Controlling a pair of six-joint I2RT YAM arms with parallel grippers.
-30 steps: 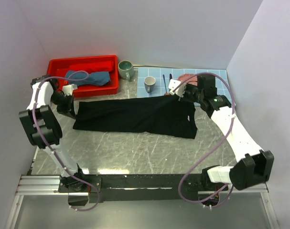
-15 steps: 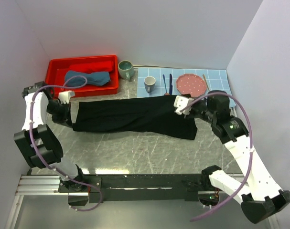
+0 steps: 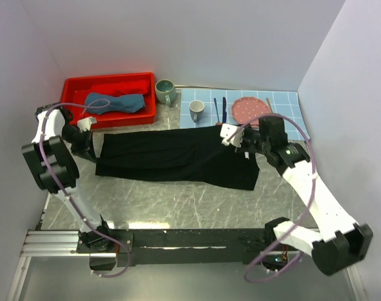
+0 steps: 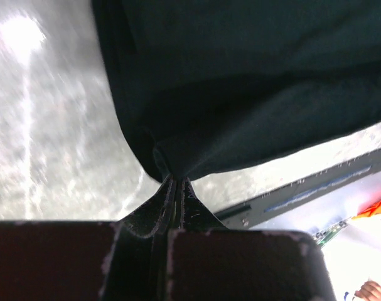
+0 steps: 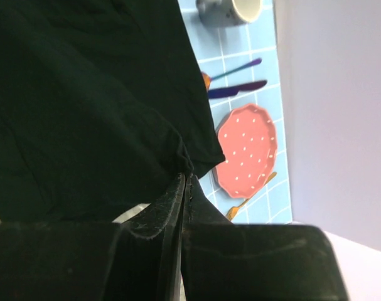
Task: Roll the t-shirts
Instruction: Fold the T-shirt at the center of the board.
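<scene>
The black t-shirt point(image 3: 177, 154) lies folded into a long band across the table, left to right. My left gripper point(image 3: 91, 139) is shut on its left end; the left wrist view shows the cloth point(image 4: 240, 81) pinched between the closed fingertips point(image 4: 174, 182). My right gripper point(image 3: 233, 136) is shut on the shirt's upper right corner; the right wrist view shows the black cloth point(image 5: 83, 106) bunched at the closed fingertips point(image 5: 185, 179). The teal-blue t-shirt point(image 3: 115, 102) lies crumpled in the red bin point(image 3: 108, 84) at the back left.
A light-blue checked placemat point(image 3: 284, 100) at the back right holds a pink dotted plate point(image 3: 250, 110), dark cutlery point(image 3: 220, 110) and a grey mug point(image 3: 196, 111). A green mug point(image 3: 164, 91) stands beside the bin. The plate also shows in the right wrist view point(image 5: 246, 150).
The right gripper has shifted a little at the shirt's upper right corner, still holding the cloth. The left gripper has shifted slightly at the left end.
</scene>
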